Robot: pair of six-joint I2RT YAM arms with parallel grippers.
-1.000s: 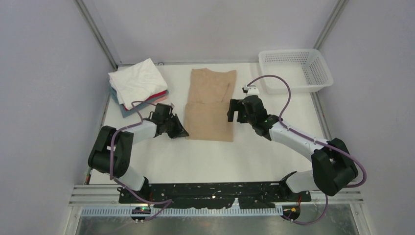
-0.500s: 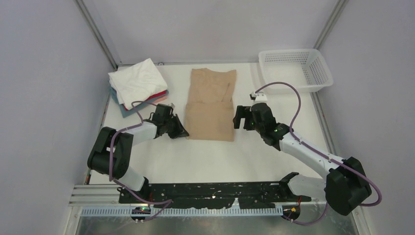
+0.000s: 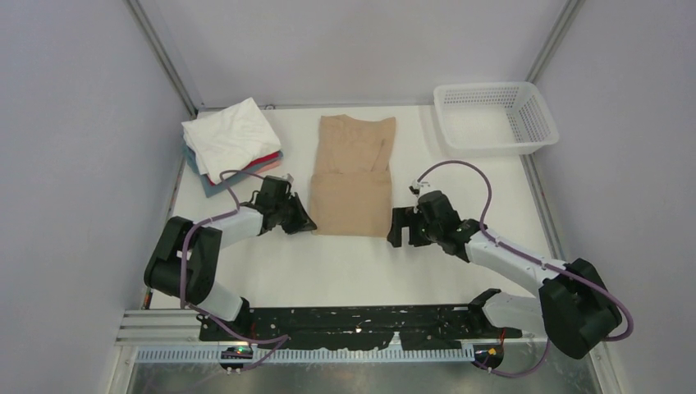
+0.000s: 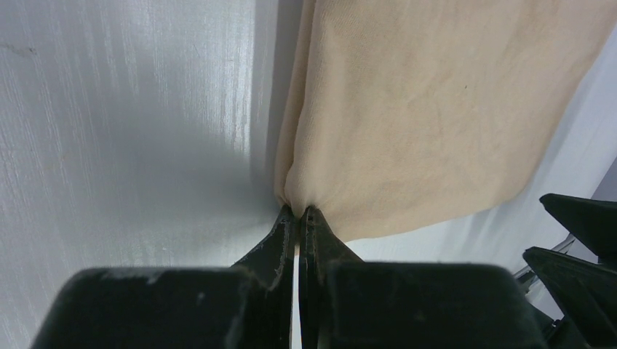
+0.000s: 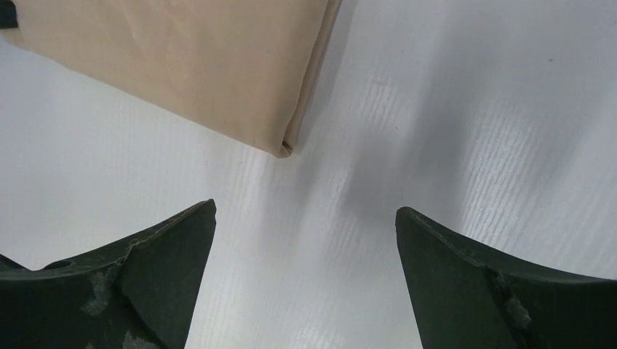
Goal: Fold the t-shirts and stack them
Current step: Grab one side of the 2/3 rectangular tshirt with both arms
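The near-hem fold of the tan t-shirt [image 3: 353, 185] seems in hand. The left gripper [image 4: 298, 211] is clenched on its near left corner. The right gripper [image 5: 305, 209] hangs spread wide just short of the near right corner, which I judge it must next pinch. The shirt lies mid-table [image 3: 345, 271], a smooth, narrow strip. At far left sits the stack of folded shirts [image 3: 232, 144].

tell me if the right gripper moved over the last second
Yes. The right gripper has pulled back, away from the white mesh basket, and now sits by the near right corner of the tan t-shirt.
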